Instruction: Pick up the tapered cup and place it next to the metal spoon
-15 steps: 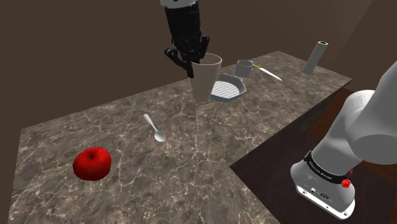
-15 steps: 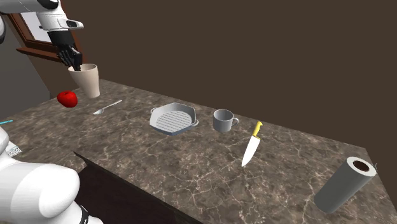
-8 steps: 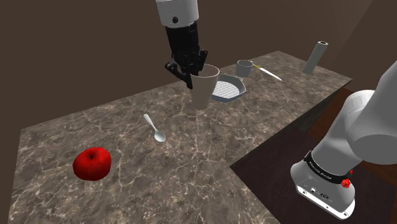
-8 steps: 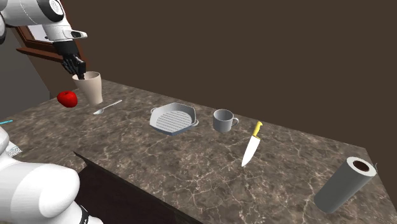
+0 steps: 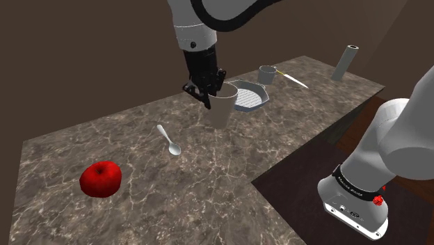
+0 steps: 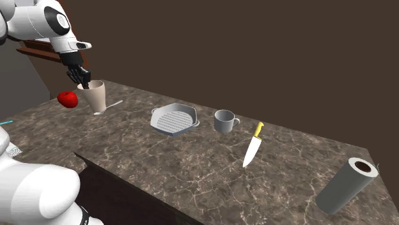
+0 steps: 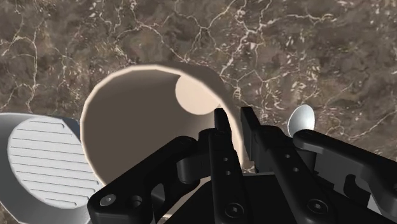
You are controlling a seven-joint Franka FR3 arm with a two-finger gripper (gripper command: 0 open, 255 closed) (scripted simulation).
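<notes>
The beige tapered cup is upright, just beside the spoon, over the marble counter. I cannot tell if its base touches. The gripper clamps the cup's rim wall, one finger inside. In the second exterior view the cup hides the spoon's bowl.

The surface looks like polished dark brown stone with pale veins, and the tapered cup is a smooth, matt cream without shine, its material unclear. The spoon, left of the cup in the shoulder view, is pale grey with a dull metal gleam, the apple at lower left is glossy red, and the grill pan is matt grey with a ridged floor. The claw is plain black with a faint satin sheen on its edges, and the arm has smooth, glossy white shells.
</notes>
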